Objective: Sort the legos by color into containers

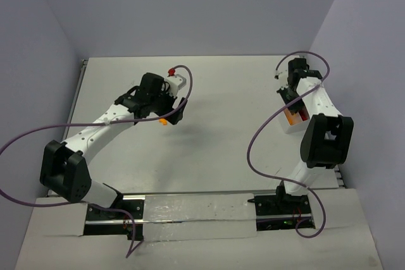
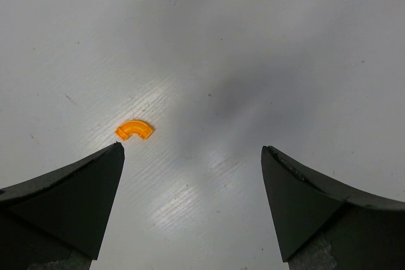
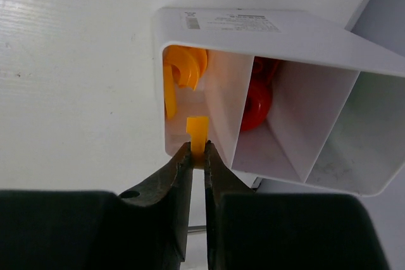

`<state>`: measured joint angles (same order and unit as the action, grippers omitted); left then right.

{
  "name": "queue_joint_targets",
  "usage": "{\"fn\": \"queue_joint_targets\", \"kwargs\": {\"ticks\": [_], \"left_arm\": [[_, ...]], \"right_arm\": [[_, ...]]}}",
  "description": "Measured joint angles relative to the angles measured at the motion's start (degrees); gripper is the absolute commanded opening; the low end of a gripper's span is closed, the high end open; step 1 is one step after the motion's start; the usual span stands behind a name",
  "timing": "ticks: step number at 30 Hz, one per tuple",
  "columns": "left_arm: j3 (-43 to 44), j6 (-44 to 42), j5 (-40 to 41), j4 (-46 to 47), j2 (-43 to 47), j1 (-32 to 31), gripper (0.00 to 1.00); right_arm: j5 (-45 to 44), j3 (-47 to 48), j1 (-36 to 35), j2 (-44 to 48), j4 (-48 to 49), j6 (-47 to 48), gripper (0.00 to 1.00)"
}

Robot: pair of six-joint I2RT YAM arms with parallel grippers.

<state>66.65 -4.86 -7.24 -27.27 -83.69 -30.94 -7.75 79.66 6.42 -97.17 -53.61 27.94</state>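
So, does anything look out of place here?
Only one curved orange lego lies loose on the table, just beyond the open left fingers; the other orange pieces are in the white bin's end compartment.

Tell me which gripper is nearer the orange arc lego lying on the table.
Left. The left gripper hovers open well above the orange lego. The right gripper is across the table at the bin, pinching a yellow lego.
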Motion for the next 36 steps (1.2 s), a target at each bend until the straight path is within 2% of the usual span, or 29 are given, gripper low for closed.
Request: {"fn": "queue_joint_targets", "kwargs": {"ticks": [4,11,15,16,17,23,29,36], "left_arm": [[0.4,0.3,0.1,-0.4,-0.7,1.5,0.99],[0.9,1.4,1.0,-1.0,-1.5,5.4,0.99],[0.9,2.1,3.5,-1.0,-2.6,6.8,0.99],[0.9,2.4,4.1,-1.0,-3.3,7.1,0.99],[0.9,2.6,4.6,-1.0,-4.0,7.1,0.99],[0.9,2.3,7.4,-1.0,-9.2,7.4,0.99],[0.7,-2.5,7.3,-0.7,-13.2,7.7,0.99],[0.5,-6.6,4.6,0.0,-16.9,7.7,0.90]], "right_arm": [[-0.6,0.6,0.0,-1.1,0.0,-0.2,0.43],[-0.9,1.4,0.0,-1.3,-0.5,-0.7,0.57],[1.3,5.0,-0.1,-1.3,-3.6,-1.8,0.81],[2.2,6.2,-0.3,-1.3,-4.2,-2.3,0.84],[3.1,7.4,-0.5,-1.2,-4.7,-2.8,0.92],[8.4,9.0,-3.8,0.5,-5.6,-5.0,0.99],[12.3,8.8,-7.2,0.5,-5.7,-7.2,1.00],[13.9,8.8,-8.7,0.5,-5.7,-8.6,1.00]]}}
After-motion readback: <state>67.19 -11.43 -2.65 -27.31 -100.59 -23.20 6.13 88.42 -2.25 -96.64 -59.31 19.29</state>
